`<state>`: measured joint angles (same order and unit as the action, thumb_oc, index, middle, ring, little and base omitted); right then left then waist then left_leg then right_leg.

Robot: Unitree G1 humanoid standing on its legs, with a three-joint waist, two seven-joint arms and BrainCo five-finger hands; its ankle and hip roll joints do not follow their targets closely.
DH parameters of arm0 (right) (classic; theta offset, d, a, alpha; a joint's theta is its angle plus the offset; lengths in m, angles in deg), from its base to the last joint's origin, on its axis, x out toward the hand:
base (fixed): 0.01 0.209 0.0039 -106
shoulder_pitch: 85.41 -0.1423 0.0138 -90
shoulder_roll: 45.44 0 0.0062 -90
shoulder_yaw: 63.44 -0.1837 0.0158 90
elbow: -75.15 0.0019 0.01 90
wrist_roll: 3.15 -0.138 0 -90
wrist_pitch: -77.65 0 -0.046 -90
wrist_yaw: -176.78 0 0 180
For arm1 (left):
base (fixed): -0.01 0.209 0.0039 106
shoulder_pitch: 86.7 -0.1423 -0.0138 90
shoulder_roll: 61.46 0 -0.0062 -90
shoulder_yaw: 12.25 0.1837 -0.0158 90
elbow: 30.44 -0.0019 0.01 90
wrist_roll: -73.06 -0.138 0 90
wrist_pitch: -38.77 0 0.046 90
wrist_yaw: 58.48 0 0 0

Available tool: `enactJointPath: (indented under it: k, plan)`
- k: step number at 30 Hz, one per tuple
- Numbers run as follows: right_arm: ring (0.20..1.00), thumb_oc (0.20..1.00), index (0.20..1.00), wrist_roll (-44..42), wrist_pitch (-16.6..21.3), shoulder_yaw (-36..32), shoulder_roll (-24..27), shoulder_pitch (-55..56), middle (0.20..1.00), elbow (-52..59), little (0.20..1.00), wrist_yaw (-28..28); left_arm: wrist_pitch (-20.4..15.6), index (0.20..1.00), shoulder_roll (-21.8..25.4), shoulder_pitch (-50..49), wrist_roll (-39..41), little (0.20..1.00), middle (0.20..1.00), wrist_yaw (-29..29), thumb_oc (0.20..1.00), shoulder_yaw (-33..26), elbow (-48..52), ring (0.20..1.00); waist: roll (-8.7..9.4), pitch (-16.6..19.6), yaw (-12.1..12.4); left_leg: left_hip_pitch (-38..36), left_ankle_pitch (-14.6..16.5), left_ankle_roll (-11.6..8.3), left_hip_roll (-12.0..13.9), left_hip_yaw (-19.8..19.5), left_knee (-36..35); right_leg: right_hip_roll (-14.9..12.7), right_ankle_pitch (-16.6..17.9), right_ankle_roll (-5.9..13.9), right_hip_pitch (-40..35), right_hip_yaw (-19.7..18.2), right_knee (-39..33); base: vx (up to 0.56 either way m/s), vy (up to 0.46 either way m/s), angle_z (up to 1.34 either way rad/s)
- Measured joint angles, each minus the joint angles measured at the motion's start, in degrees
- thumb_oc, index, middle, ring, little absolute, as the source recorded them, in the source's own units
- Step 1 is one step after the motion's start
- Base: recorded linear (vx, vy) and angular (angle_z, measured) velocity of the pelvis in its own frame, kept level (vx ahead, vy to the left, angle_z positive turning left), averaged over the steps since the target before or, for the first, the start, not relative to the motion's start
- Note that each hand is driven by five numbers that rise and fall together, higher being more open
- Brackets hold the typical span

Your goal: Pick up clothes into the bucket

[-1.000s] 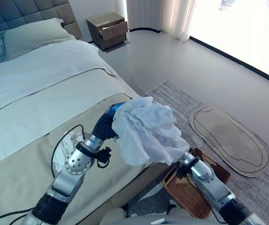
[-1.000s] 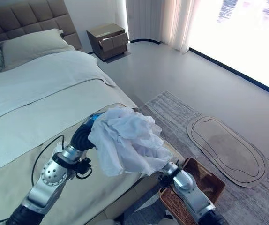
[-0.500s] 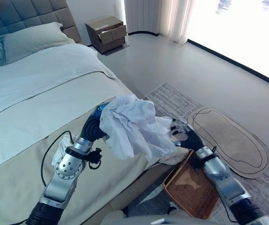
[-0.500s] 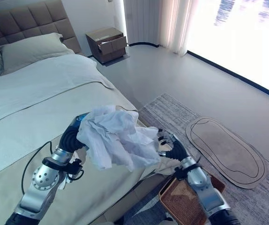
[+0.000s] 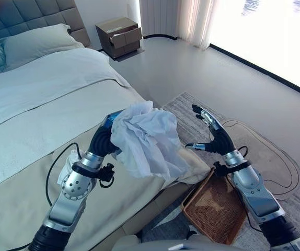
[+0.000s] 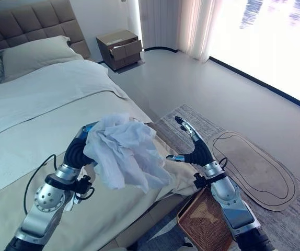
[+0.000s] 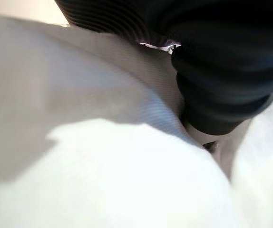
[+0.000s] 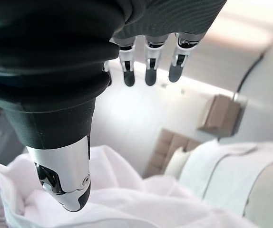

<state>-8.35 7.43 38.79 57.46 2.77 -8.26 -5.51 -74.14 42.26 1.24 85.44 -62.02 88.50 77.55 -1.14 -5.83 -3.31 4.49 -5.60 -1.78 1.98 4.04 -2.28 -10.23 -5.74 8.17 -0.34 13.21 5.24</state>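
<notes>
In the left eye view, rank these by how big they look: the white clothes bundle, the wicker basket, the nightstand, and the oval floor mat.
Largest to smallest as they look:
1. White clothes bundle, though it is nearest the camera.
2. Oval floor mat, partly hidden by the right arm.
3. Wicker basket, close to the mat; order unsure.
4. Nightstand, far away.

the crumpled white cloth bundle hangs over the foot corner of the wide padded bed, on the left hand. to its right the right hand is raised apart from it, above the brown woven basket on the grey rug beside the bed. an oval mat lies further right. a wooden nightstand stands behind, past the pillow.
</notes>
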Motion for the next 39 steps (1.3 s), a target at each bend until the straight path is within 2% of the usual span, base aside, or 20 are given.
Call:
enactJointPath:
  k: [3, 6, 11, 17, 24, 25, 26, 39]
  plan:
    - [1.0, 1.0, 1.0, 0.0, 0.1, 2.7, 0.2, -0.4, 1.0, -0.7, 1.0, -0.7, 0.0, 0.2, 0.0, 0.1, 0.5, 0.2, 0.2, -0.7, 0.2, 0.2, 1.1, 0.2, 0.14, -0.1, 0.0, 0.0, 0.0, 0.0, 0.0, 0.0, 0.0, 0.0, 0.0, 0.0, -0.1, 0.1, -0.1, 0.0, 0.0, 0.0]
    - [1.0, 1.0, 1.0, 0.0, -0.1, 9.2, 1.6, -2.1, 1.0, -1.0, 1.0, -3.1, 0.0, 0.2, 0.1, 2.0, 0.5, 0.2, 0.2, -1.1, 0.2, 1.5, 1.8, 0.2, 0.26, -0.1, 0.2, 0.0, 0.0, 0.0, 0.0, -0.1, 0.1, 0.1, 0.0, 0.0, -0.2, 0.1, -0.2, 0.0, 0.0, 0.0]
    - [1.0, 1.0, 1.0, 0.0, -0.7, 17.4, 0.9, -9.8, 1.0, -3.7, 1.0, -7.4, 0.0, 0.2, 0.2, 3.3, 0.4, 0.2, 0.2, -1.9, 0.2, 2.3, 3.7, 0.2, 0.66, -0.3, 0.6, 0.0, 0.0, 0.0, 0.0, -0.2, 0.1, 0.1, 0.1, -0.01, -0.4, 0.2, -0.5, 0.0, 0.0, 0.0]
    - [1.0, 1.0, 1.0, 0.0, -2.5, 22.4, -1.7, -14.9, 1.0, -7.5, 1.0, -10.1, 0.0, 0.2, 1.3, 4.0, -0.4, 0.2, 0.2, -1.9, 0.2, 3.7, 3.8, 0.2, 0.84, -0.4, 1.5, 0.1, 0.0, 0.0, -0.1, -0.5, 0.0, 0.0, 0.1, -0.01, -0.5, 0.5, -0.6, 0.0, -0.004, 0.02]
    - [1.0, 1.0, 1.0, -0.8, -4.0, 23.5, -3.8, -15.8, 1.0, -9.4, 1.0, -10.5, 0.0, 0.2, 1.9, 4.4, -3.1, 0.2, 0.2, -1.4, 0.2, 3.9, 3.8, 0.2, 0.92, -0.4, 2.7, 0.1, 0.0, 0.0, -0.2, -0.6, 0.0, 0.0, 0.1, -0.01, -0.5, 0.5, -0.9, 0.0, 0.0, 0.0]
    - [0.645, 0.645, 0.645, -1.0, -4.2, 23.5, -3.9, -15.8, 0.645, -9.5, 0.645, -10.4, 0.0, 0.2, 1.9, 4.4, -3.5, 0.2, 0.2, -1.2, 0.2, 4.0, 3.8, 0.2, 0.96, -0.5, 2.7, 0.1, 0.0, 0.0, -0.2, -0.6, 0.0, 0.0, 0.1, -0.01, -0.5, 0.5, -0.9, 0.0, 0.0, 0.0]
    - [0.2, 0.2, 0.2, -1.1, -4.2, 23.5, -3.9, -15.8, 0.2, -9.4, 0.2, -10.4, 0.0, 0.2, 1.9, 4.4, -3.8, 0.2, 0.2, -1.0, 0.2, 4.0, 3.8, 0.2, 0.98, -0.5, 2.7, 0.1, 0.0, 0.0, -0.2, -0.6, 0.0, 0.0, 0.1, -0.01, -0.5, 0.5, -0.9, 0.0, 0.0, 0.0]
    - [0.2, 0.2, 0.2, -1.8, -4.1, 21.2, -3.5, -11.6, 0.2, -9.5, 0.2, -9.2, 0.0, 0.2, 2.8, 4.3, -7.2, 0.2, 0.2, -0.3, 0.2, 4.1, 3.6, 0.2, 0.94, -0.7, 2.6, 0.1, 0.0, 0.0, -0.2, -0.6, -0.2, 0.0, 0.1, -0.01, -0.6, 0.5, -1.1, 0.0, 0.0, 0.0]
